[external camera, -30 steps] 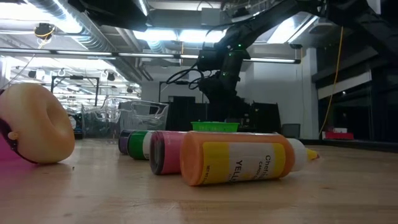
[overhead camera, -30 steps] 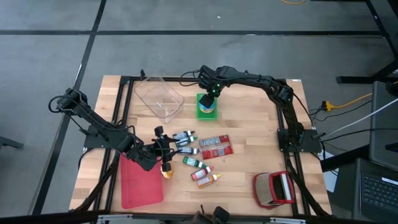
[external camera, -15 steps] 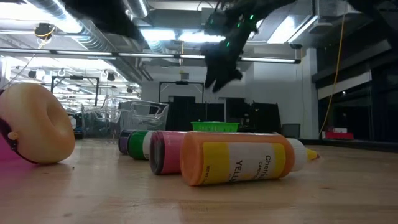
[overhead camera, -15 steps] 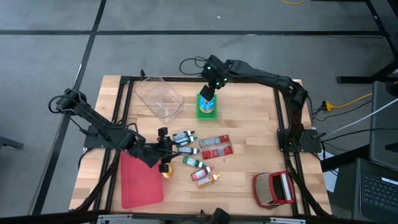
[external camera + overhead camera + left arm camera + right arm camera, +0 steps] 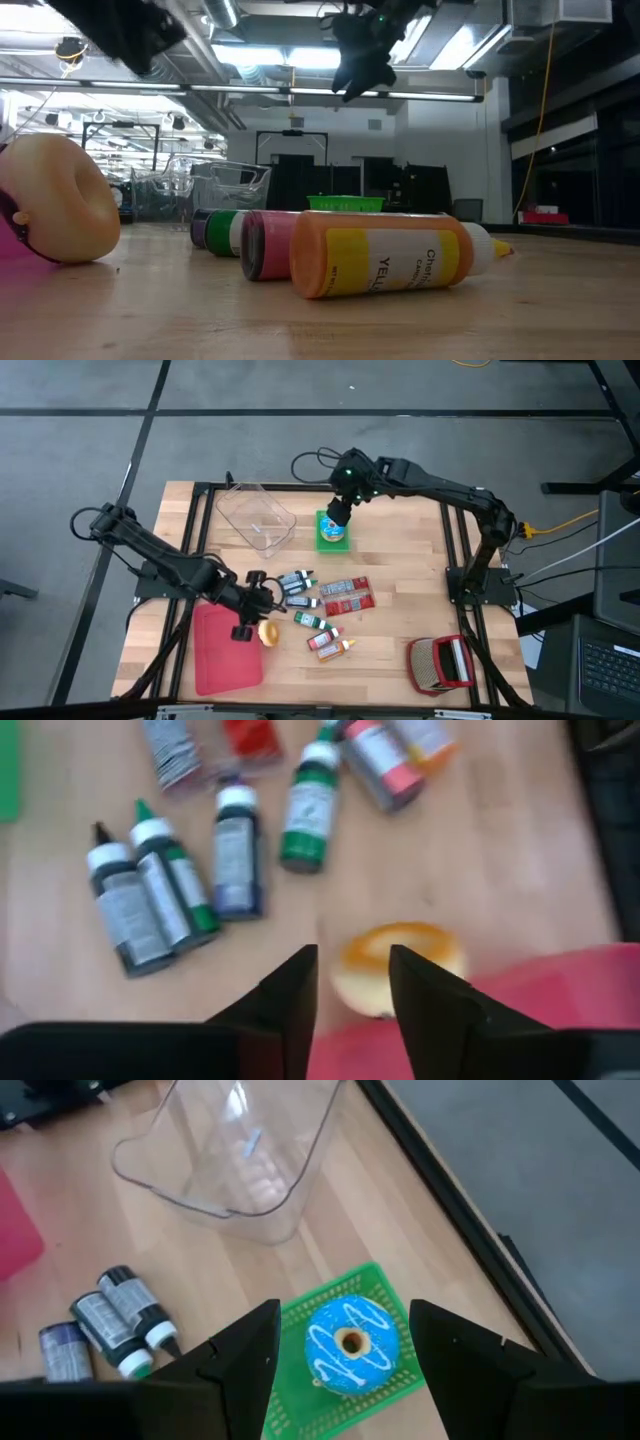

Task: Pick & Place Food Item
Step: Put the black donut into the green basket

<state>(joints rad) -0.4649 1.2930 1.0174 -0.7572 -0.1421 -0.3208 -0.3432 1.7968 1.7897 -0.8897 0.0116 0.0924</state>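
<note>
A yellow-glazed donut [image 5: 398,967] [image 5: 268,632] lies on the wood beside the pink tray [image 5: 225,655]; in the low view the donut [image 5: 55,200] leans against the tray's edge. My left gripper [image 5: 353,972] [image 5: 252,622] hangs open just short of the donut, tipped down, touching nothing. A blue-iced donut [image 5: 350,1344] [image 5: 335,530] lies on a green basket [image 5: 400,1380] at the table's far middle. My right gripper [image 5: 345,1330] [image 5: 360,65] is open, high above it.
A clear plastic tub [image 5: 257,520] stands at the far left of the basket. Several small colouring bottles [image 5: 305,605] and a red packet [image 5: 347,595] lie mid-table, right of the yellow donut. A red-and-white object [image 5: 440,663] sits near the right front corner.
My right gripper has risen well clear of the green basket, and the blue donut stays lying there. My left gripper has turned at the wrist and tipped downward above the yellow donut, which has not moved.
</note>
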